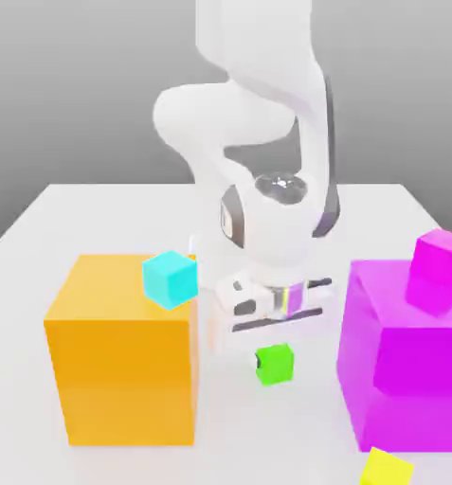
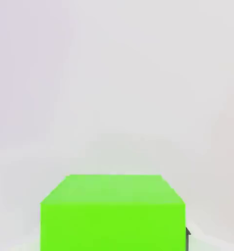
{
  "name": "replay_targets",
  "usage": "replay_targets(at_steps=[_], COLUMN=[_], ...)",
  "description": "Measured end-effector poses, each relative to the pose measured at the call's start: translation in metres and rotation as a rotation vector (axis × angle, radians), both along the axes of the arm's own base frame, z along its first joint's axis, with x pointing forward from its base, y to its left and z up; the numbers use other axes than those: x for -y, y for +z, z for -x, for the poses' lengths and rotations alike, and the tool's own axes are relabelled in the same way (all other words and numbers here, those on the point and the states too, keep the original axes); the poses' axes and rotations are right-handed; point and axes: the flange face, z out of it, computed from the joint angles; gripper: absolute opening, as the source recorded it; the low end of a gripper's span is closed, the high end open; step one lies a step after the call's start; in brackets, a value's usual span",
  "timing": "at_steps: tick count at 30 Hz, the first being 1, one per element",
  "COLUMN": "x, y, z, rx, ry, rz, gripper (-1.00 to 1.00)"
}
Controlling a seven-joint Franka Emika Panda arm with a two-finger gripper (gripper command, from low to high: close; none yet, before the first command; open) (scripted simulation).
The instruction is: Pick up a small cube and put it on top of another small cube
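The small green cube (image 1: 275, 364) sits low at the middle of the white table (image 1: 97, 213), directly under my gripper (image 1: 272, 347). The gripper points straight down and is shut on this cube. In the hand view the green cube (image 2: 113, 213) looms close, and a dark fingertip (image 2: 188, 238) presses against one of its sides. The small yellow cube (image 1: 388, 468) lies on the table near the front edge, at the exterior view's right, in front of the large magenta block. It is well apart from the gripper.
A large orange block (image 1: 123, 365) stands at the exterior view's left with a small cyan cube (image 1: 170, 278) on its top corner. A large magenta block (image 1: 409, 365) stands at the right with a small magenta cube (image 1: 438, 271) on top. The gripper hangs in the gap between them.
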Motion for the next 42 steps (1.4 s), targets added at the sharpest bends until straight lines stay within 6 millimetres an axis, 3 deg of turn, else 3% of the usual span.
replay_targets(at_steps=[6, 8, 11, 17, 23, 25, 27, 33, 35, 39, 40, 42], x=[0.000, -0.010, -0.011, -0.003, 0.001, -0.010, -0.035, -0.093, -0.109, -0.113, -0.113, -0.113], y=[0.041, 0.040, 0.042, 0.073, 0.125, 0.132, 0.138, 0.122, 0.103, 0.047, 0.038, 0.038], z=[0.002, 0.006, -0.006, -0.078, -0.151, -0.171, -0.186, -0.219, -0.215, -0.214, -0.213, -0.213], rx=[-0.001, -0.017, -0.026, 0.006, 0.066, 0.068, 0.067, 0.013, -0.002, 0.000, 0.000, 0.000], ry=[0.004, 0.076, 0.199, 0.429, 0.397, 0.326, 0.274, 0.053, 0.053, 0.061, 0.061, 0.061], rz=[0.001, 0.000, 0.002, 0.038, 0.099, 0.088, 0.072, 0.013, 0.003, 0.000, 0.000, 0.000], gripper=[-1.00, -1.00, -1.00, -1.00, -1.00, -1.00, -1.00, -1.00, -1.00, -1.00, 1.00, 1.00])
